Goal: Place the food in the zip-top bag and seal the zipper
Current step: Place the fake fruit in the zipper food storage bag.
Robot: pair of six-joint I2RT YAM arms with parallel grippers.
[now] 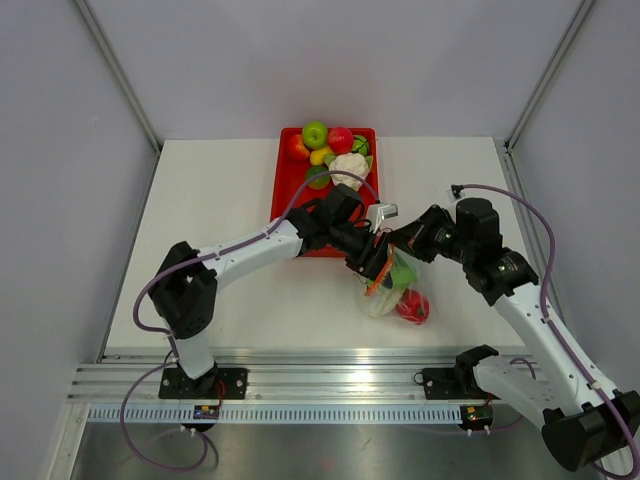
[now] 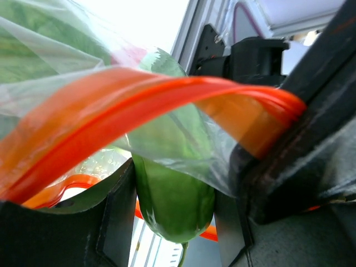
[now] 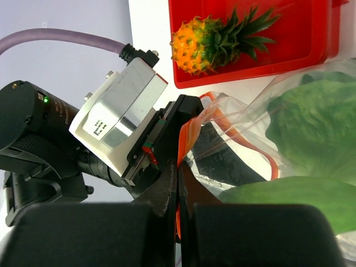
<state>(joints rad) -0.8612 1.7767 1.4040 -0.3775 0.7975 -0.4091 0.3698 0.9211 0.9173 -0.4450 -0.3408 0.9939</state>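
Top external, bag spot: the zip-top bag (image 1: pixel 385 295) hangs over the table (image 1: pixel 220 200) at about 5 o'clock from the red tray (image 1: pixel 287 185). Both arms meet at its mouth.
Top external, contents: lettuce (image 1: pixel 402 272) near the mouth and tomato (image 1: pixel 412 306) at the bag's 4 o'clock end. Both look to be inside.
Top external, why so crowded: my guess is the loading is still going on.
Left wrist, zipper: the zipper (image 2: pixel 139 105) arcs from 8 to 3 o'clock, with a second strip lower down, so the mouth isn't closed here.
Left wrist, tool: the left gripper (image 2: pixel 181 189) has its fingers apart with the cucumber piece (image 2: pixel 172 217) and bag film between them. It's most likely clamping.
Right wrist, tool: the right gripper (image 3: pixel 178 183) is pinched tight on the zipper strip at 6 o'clock, probably to hold the bag up and open.
Right wrist, bag look: clear and crinkly, with the orange rim gaping in a loop. The pineapple (image 3: pixel 206 44) sits in the tray at 12 o'clock.
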